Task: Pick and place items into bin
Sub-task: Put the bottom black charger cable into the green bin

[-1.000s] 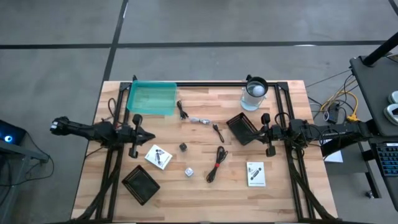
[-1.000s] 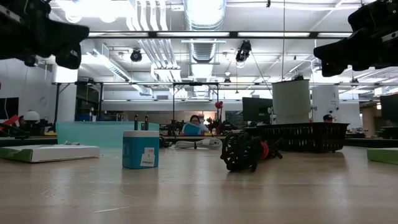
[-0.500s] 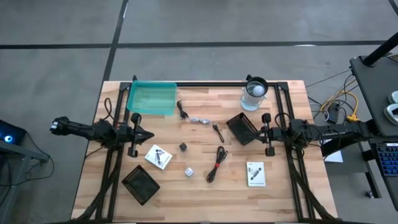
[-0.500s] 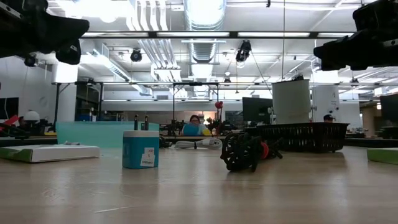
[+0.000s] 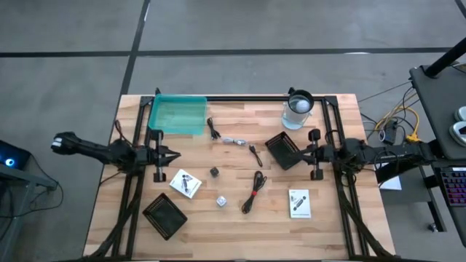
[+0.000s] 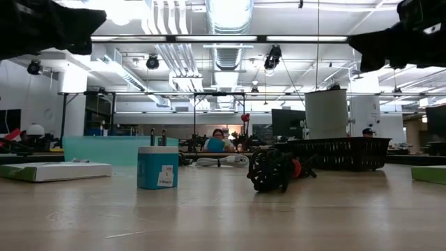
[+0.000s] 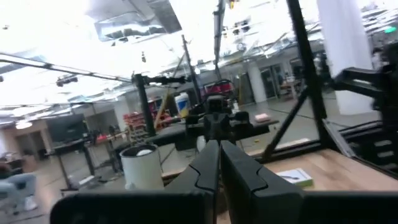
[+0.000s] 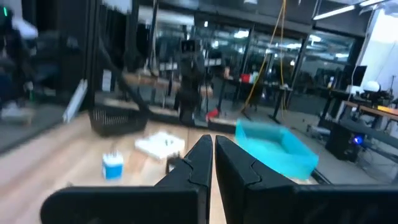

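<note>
On the wooden table lie two white packets [image 5: 186, 183] [image 5: 299, 203], a dark cube [image 5: 215, 172], a white cube [image 5: 220, 201], a black-and-red cable [image 5: 254, 191] and thin black cables [image 5: 213, 129] [image 5: 255, 154]. The teal bin [image 5: 177, 114] stands at the far left. My left gripper [image 5: 177, 154] hovers shut above the table's left part, pointing right. My right gripper [image 5: 297, 154] hovers shut on the right, over a black mesh tray [image 5: 284, 151], pointing left. The wrist views show both pairs of fingers [image 7: 219, 163] [image 8: 212, 152] closed on nothing.
A whitish cup with a white ball [image 5: 298, 108] stands at the far edge. A second black mesh tray [image 5: 165, 215] sits near the left front corner. In the low view the cube [image 6: 157, 167] and the coiled cable [image 6: 272, 169] rest mid-table. People sit in the room behind.
Both grippers have risen a little, moving toward the top of the low view. Neither has opened. Nothing on the table has moved.
</note>
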### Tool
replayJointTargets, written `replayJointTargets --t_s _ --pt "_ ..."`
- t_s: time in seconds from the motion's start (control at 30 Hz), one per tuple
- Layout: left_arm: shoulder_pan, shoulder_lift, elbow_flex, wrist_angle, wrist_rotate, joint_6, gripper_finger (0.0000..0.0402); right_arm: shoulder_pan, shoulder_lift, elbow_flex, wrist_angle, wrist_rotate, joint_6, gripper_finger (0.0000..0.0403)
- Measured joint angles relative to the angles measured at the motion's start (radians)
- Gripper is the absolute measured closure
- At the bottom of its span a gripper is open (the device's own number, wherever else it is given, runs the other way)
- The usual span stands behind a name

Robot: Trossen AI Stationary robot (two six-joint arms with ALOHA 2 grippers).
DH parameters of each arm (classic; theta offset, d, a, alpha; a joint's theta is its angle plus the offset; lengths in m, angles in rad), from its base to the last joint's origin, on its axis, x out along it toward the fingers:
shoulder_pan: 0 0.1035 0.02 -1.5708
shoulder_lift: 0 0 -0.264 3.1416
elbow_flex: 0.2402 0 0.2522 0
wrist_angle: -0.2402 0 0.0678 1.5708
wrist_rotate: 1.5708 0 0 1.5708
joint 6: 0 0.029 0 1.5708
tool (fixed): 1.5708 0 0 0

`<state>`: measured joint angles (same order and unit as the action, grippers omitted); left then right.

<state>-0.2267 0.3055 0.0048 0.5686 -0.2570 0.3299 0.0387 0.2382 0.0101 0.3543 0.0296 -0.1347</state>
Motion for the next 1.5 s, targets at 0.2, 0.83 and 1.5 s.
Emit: replayJointTargets --t_s 0.2,0.83,1.5 --pt "0.038 0.163 0.0 0.141 -0.084 -0.007 0.0395 0.0 0.04 0.0 -0.003 0.0 -0.01 0.0385" --pt "0.07 0.762 0.221 0.445 -0.158 0.106 0.0242 0.0 0.354 0.0 0.261 0.053 -0.095 0.0246" --pt "0.07 0.818 0.265 0.435 -0.179 0.123 0.0242 0.005 0.877 0.254 0.221 0.04 -0.103 0.0253"
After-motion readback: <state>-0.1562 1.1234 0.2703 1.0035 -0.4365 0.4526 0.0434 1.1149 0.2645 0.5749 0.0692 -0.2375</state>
